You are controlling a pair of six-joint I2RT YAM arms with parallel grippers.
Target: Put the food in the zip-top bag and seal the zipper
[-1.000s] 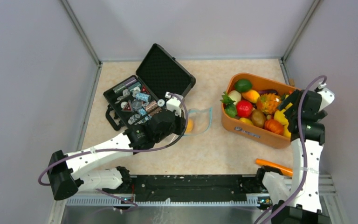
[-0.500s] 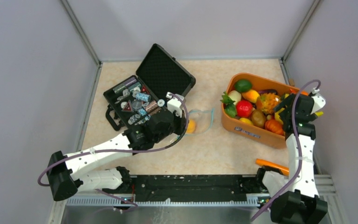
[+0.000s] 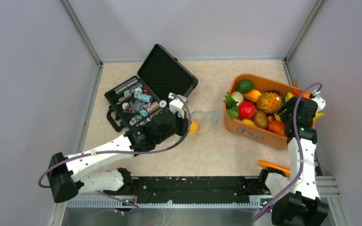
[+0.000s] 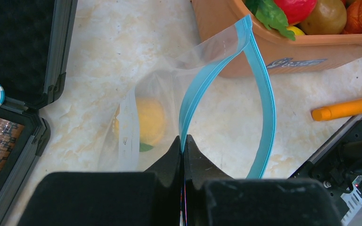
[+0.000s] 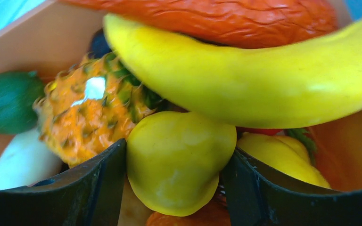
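The clear zip-top bag [image 4: 160, 94] is held up by my left gripper with its mouth held open, one yellow food piece [image 4: 150, 120] inside. My left gripper [image 4: 183, 141] is shut on the near strip of the teal zipper [image 4: 202, 89]; from above, that gripper [image 3: 185, 123] sits at the bag's [image 3: 202, 121] left end. My right gripper [image 5: 174, 160] is down in the orange basket [image 3: 252, 134], both fingers [image 5: 101, 179] pressed against the sides of a yellow-green pear [image 5: 179, 157]. From above, the right gripper [image 3: 287, 110] is over the basket's right part.
The basket holds a banana [image 5: 264, 70], a pineapple [image 5: 94, 113], a lime [image 5: 7, 101] and more toy food. An open black case [image 3: 151, 92] of small wrapped items lies behind the left arm. An orange stick [image 3: 275, 167] lies by the right arm's base.
The right gripper has sunk lower into the basket and its fingers have closed in on the yellow-green pear. The left gripper and the bag have stayed put.
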